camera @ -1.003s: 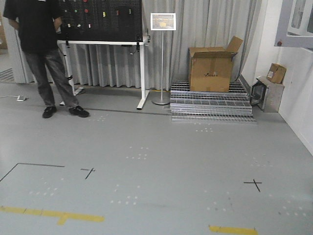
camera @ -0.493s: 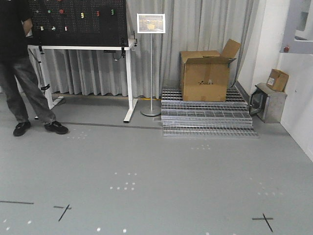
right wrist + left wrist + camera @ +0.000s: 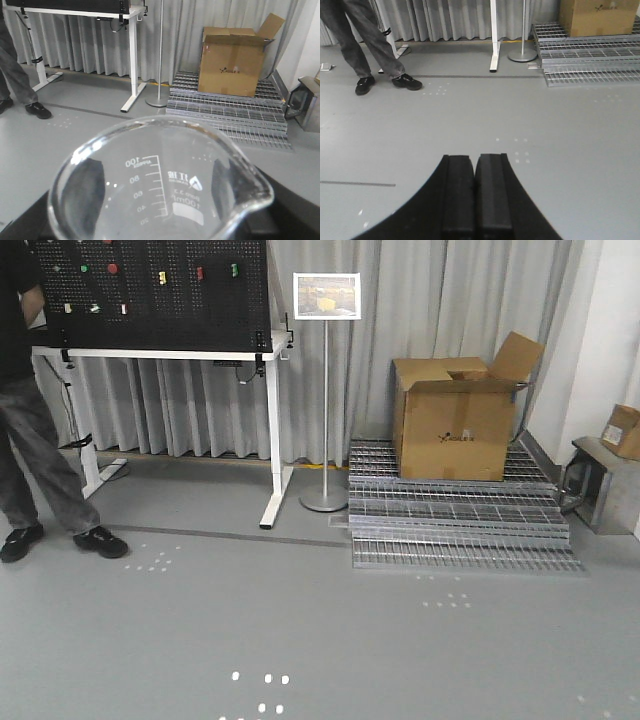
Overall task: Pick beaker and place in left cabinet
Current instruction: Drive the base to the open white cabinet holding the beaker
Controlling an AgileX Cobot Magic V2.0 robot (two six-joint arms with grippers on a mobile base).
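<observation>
In the right wrist view a small clear glass beaker with white 100 ml markings fills the lower frame. My right gripper is shut on it, with dark fingers showing through the glass on both sides. In the left wrist view my left gripper is shut and empty, its two black fingers pressed together above the grey floor. The left cabinet is out of view. Neither gripper shows in the front view.
A person in dark clothes stands at the left by a white-legged black pegboard stand. A sign on a pole stands mid-room. An open cardboard box sits on stacked metal grates. A grey metal box is at the right wall.
The front view has come closer to the pegboard stand, sign and cardboard box, which now look larger. The black floor crosses have dropped out of the bottom of the view.
</observation>
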